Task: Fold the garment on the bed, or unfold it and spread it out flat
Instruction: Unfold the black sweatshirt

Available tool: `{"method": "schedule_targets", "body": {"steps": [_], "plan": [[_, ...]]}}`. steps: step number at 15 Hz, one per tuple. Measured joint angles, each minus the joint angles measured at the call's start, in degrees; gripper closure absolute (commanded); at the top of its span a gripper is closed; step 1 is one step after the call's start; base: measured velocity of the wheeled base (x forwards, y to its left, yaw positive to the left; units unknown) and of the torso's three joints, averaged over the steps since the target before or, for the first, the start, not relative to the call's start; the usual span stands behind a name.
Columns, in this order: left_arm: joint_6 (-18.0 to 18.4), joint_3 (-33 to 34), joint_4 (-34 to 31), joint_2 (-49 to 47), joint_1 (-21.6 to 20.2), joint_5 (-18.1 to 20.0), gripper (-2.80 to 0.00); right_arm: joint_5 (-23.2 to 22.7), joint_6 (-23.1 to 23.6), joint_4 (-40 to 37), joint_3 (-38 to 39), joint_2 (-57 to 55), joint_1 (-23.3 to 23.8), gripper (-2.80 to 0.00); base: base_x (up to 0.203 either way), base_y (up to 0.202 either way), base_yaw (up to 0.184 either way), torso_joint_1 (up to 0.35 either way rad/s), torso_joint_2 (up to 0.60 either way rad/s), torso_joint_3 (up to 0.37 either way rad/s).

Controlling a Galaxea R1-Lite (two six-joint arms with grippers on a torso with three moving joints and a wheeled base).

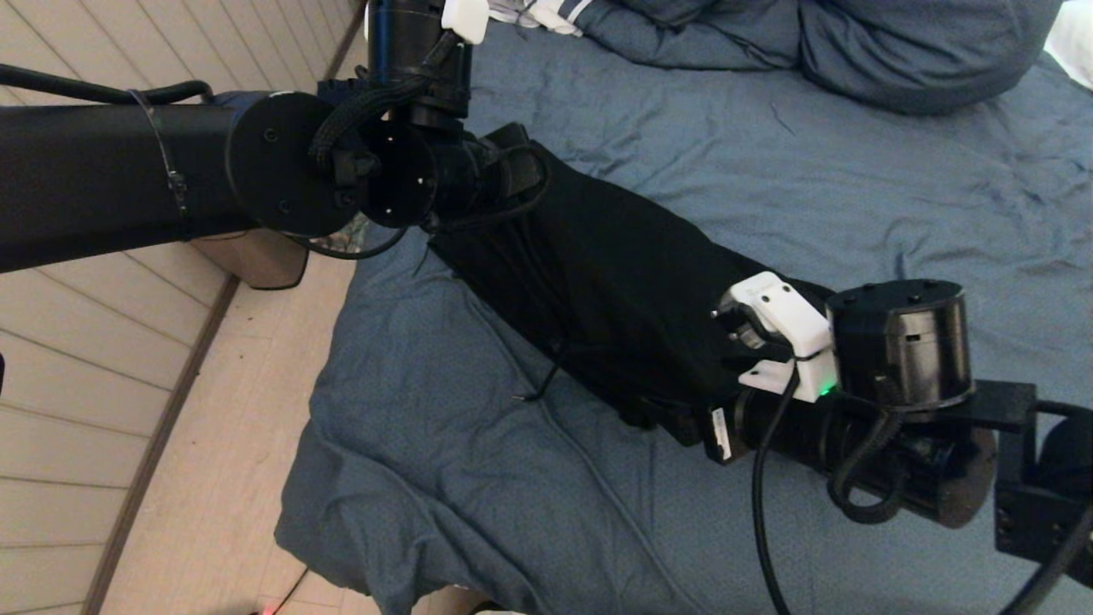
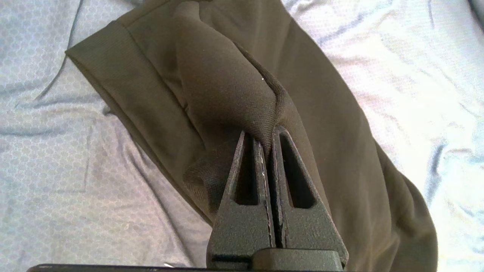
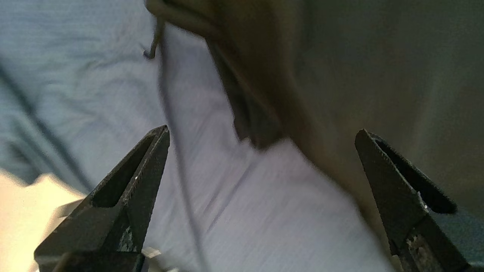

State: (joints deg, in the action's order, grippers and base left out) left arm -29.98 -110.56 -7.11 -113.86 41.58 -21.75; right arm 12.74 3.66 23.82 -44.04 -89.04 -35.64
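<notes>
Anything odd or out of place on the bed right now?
Nothing damaged. The black hooded sweatshirt lies bunched in a narrow strip across the slate-blue bed, one fold pinched up in the left pincer; the right pincer is open.

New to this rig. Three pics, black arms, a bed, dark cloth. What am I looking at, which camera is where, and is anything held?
A two-armed robot is working over a bed with a blue duvet. The wide picture is from its head camera, looking down; the other two are from cameras on each wrist, behind the fingers. A black hooded sweatshirt lies bunched on the duvet. The left gripper is shut on a fold of the sweatshirt. The right gripper is open and holds nothing, at the sweatshirt's near edge. A white striped cloth lies by the pillows.
</notes>
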Motion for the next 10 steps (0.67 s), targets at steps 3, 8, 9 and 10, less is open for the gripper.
{"method": "schedule_targets", "body": {"steps": [3, 8, 9, 10], "plan": [[-0.06, -0.02, 0.11, 0.02, 0.06, -0.02, 0.0, 6.18, 3.7, 5.53, -3.15, -3.64, -2.99, -2.8, 0.0, 0.0, 0.0, 0.0, 0.0, 0.0], [-0.06, -0.02, 0.13, 0.47, 0.11, 0.11, 0.0, 10.7, 8.11, 12.69, -8.49, -11.46, -5.55, -2.8, 0.0, 0.0, 0.0, 0.0, 0.0, 0.0], [-0.08, -0.02, 0.13, 0.49, 0.11, 0.09, 0.0, 11.64, 9.4, 13.91, -9.52, -12.82, -5.9, -2.8, 0.0, 0.0, 0.0, 0.0, 0.0, 0.0], [-0.06, -0.02, 0.19, 0.49, 0.09, 0.14, 0.0, 11.89, 10.22, 14.86, -10.29, -13.94, -6.22, -2.8, 0.0, 0.0, 0.0, 0.0, 0.0, 0.0]]}}
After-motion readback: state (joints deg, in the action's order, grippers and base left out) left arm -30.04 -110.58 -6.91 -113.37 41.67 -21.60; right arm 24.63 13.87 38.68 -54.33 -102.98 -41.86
